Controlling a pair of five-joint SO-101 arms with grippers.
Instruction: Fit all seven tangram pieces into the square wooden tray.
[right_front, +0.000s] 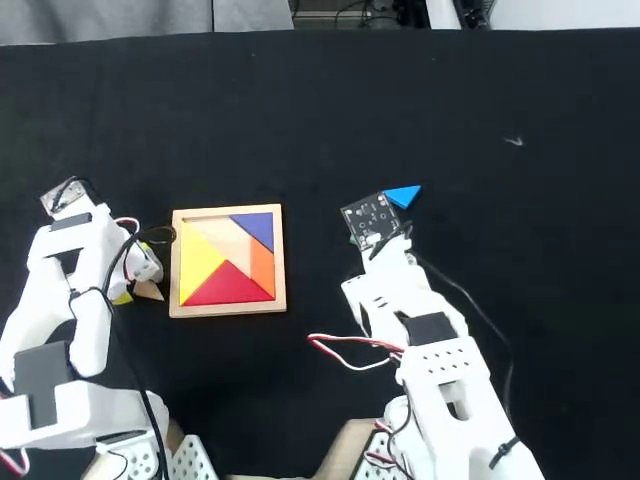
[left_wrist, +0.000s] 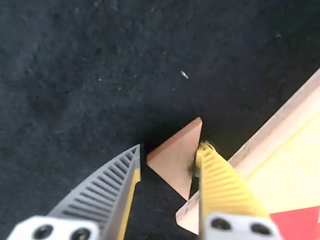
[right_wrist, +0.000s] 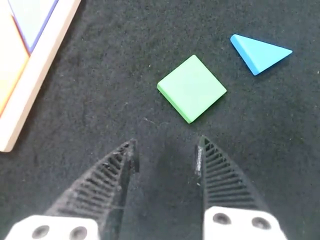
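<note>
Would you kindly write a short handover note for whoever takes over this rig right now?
Left gripper: open, straddling the tan triangle lying beside the tray.
Right gripper: open, empty, near the green square; the blue triangle lies beyond.
Done: yellow piece, red piece, orange piece, dark blue piece sit in the tray.
Left: tan triangle, green square, blue triangle; the tray's pale patch looks unfilled.

Square wooden tray (right_front: 228, 309) sits on the black bench (right_front: 500, 250), left side. Tan wooden triangle (left_wrist: 175, 157) lies just beside the tray's left rim, between the parted fingers of the left hand (left_wrist: 170, 150). Green square piece (right_wrist: 191, 88) and light-blue triangle (right_wrist: 260, 52) lie right of the tray, near each other, not touching.
</note>
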